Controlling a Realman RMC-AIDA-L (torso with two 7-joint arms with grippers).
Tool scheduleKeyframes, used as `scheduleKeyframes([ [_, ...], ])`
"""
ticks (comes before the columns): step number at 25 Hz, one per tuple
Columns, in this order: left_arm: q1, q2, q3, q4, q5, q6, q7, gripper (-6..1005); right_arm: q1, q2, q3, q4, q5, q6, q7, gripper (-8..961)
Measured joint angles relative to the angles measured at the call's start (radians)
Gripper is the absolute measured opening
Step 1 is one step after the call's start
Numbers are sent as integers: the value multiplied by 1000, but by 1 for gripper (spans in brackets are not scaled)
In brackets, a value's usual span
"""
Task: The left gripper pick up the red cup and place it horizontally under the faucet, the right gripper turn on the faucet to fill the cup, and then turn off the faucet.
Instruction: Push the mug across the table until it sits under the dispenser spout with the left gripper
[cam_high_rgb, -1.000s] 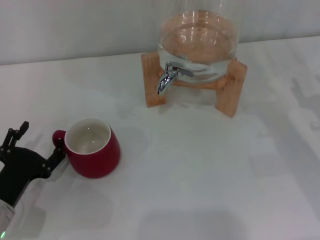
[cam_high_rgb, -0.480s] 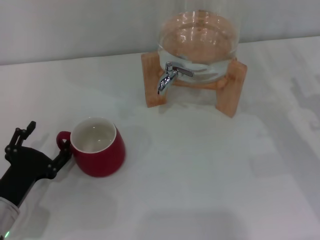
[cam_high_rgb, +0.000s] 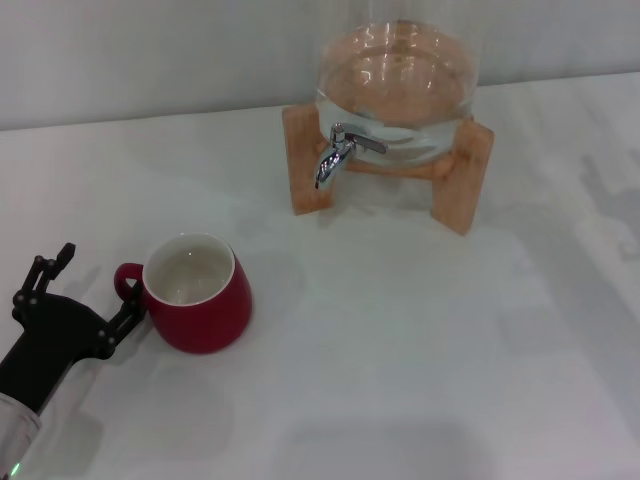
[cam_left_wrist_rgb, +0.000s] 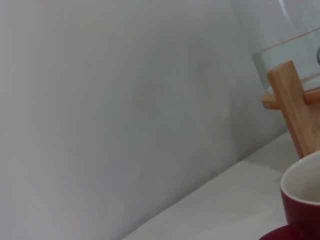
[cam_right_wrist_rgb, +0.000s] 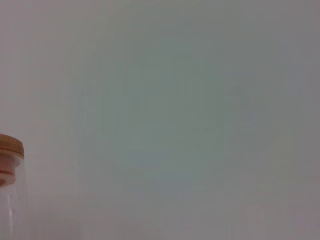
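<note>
The red cup stands upright on the white table at the front left, cream inside showing, its loop handle pointing at my left gripper. That black claw is open; its near finger rests against the handle's underside and the other finger is spread away. The left wrist view catches only part of the cup. The chrome faucet sticks out of the glass jar at the back, its spout well away from the cup. The right gripper is out of view.
The jar sits on a wooden stand, whose post also shows in the left wrist view. A grey wall runs behind the table. The right wrist view shows wall and a wooden-lidded clear jar at its edge.
Over the last second the cup and left gripper shifted a little to the right; in the last half second they barely moved.
</note>
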Motion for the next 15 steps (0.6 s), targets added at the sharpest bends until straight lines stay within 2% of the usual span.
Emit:
scheduleKeyframes([
  [15, 3, 0, -1, 0, -1, 1, 14, 876, 0, 0, 0, 0, 0, -2, 1, 721],
])
